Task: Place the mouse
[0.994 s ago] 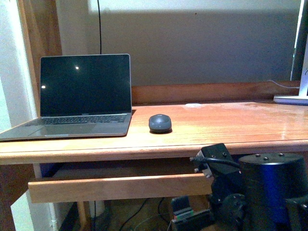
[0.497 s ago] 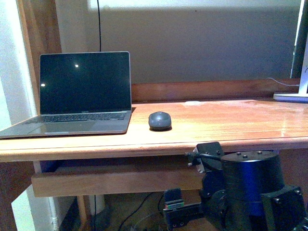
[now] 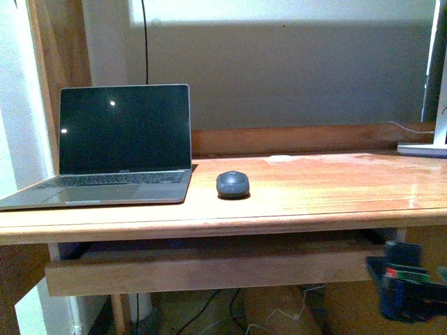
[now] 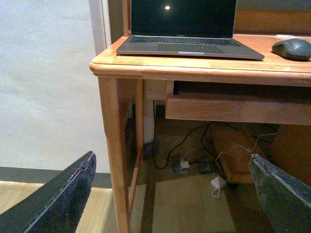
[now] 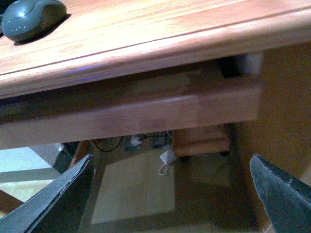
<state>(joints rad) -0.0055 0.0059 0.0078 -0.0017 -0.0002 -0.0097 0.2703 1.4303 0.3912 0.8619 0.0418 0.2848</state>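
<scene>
Nearest in the front view, low at the right edge and below the desk top, a blurred dark piece of the right arm [image 3: 405, 286] with red and green specks is cut off by the frame; it is too smeared to make out. The right gripper [image 5: 170, 194] shows only in its own wrist view: two dark fingers [image 5: 53, 204] spread wide at the picture's corners, nothing between them, with floor and cables under the desk beyond. The left gripper [image 4: 170, 194] appears in the left wrist view the same way, fingers [image 4: 58, 199] wide apart and empty, held out in front of the desk, back from the desk leg [image 4: 114, 145]. The front view shows neither gripper.

Under the desk [image 3: 314, 202] a wooden slide-out shelf [image 3: 209, 269] hangs; both wrist views also show white adapters and cords on the floor, which the front view barely catches.

On the desk top the mouse [image 3: 232, 184] lies free, just right of the open laptop [image 3: 119, 150] and apart from it. The laptop's screen is dark with two light glints; the lettering below the screen is too small to read. Farther back a small white flat thing [image 3: 281, 158] lies near the rear rail, indistinct. At the far right a white base [image 3: 422, 149] is cut off.
</scene>
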